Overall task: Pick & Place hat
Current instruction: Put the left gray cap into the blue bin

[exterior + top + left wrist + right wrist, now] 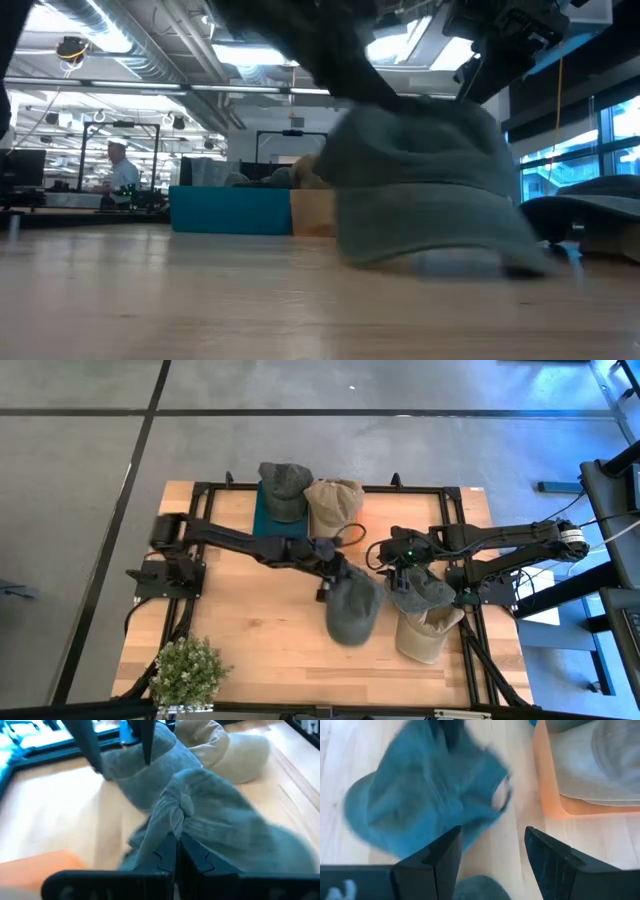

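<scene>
A grey-green hat (352, 608) is in the middle of the wooden table (250, 640), and my left gripper (335, 575) is shut on its crown. In the low view the hat (420, 190) looms close, its brim (500, 262) at or just above the tabletop; I cannot tell which. My right gripper (492, 855) stands open above the table to the right of this hat (430, 795), with nothing between its fingers. My left gripper pinches a bunched fold of the crown's cloth (172, 827) between its two shut fingers (197, 857). The fingers come slanting down from the table's left. The cloth is gathered into ridges at the fingers, and the rest of the hat hangs below and beyond them.
A grey hat (420, 588) lies on a beige hat (425, 635) at the right, under my right arm. At the far edge a dark green hat (285, 485) sits on a teal box (262, 515), beside a beige hat (333, 500). A potted plant (185, 670) stands near-left.
</scene>
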Controlling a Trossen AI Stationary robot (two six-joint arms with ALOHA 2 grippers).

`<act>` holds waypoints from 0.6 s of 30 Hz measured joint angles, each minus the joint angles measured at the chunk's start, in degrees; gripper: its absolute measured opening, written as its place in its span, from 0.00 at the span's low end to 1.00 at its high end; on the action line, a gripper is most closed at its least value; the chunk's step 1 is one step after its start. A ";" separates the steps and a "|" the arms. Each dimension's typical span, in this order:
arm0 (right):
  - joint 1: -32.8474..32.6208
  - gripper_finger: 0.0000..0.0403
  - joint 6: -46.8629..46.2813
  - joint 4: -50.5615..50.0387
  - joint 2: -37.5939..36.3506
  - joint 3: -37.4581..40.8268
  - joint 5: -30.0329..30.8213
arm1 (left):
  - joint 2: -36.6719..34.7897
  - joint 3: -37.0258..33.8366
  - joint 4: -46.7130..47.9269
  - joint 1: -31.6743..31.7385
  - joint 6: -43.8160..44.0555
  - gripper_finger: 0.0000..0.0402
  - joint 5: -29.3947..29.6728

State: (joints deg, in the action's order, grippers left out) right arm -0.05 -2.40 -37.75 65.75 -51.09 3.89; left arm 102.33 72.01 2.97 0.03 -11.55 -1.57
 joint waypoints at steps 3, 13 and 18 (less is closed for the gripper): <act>0.02 0.54 -0.08 0.10 0.01 0.00 2.65 | -6.65 0.00 7.33 0.00 -3.51 0.01 1.49; 0.04 0.54 2.18 0.39 0.01 0.00 11.25 | -26.43 0.00 24.08 3.91 -10.47 0.01 10.73; 0.04 0.54 2.94 2.43 0.01 0.00 14.60 | -31.47 0.04 25.64 9.79 -14.35 0.01 16.17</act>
State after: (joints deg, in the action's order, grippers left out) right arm -0.01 0.54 -35.32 65.76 -51.09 18.49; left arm 70.86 72.05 28.62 9.82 -25.89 14.60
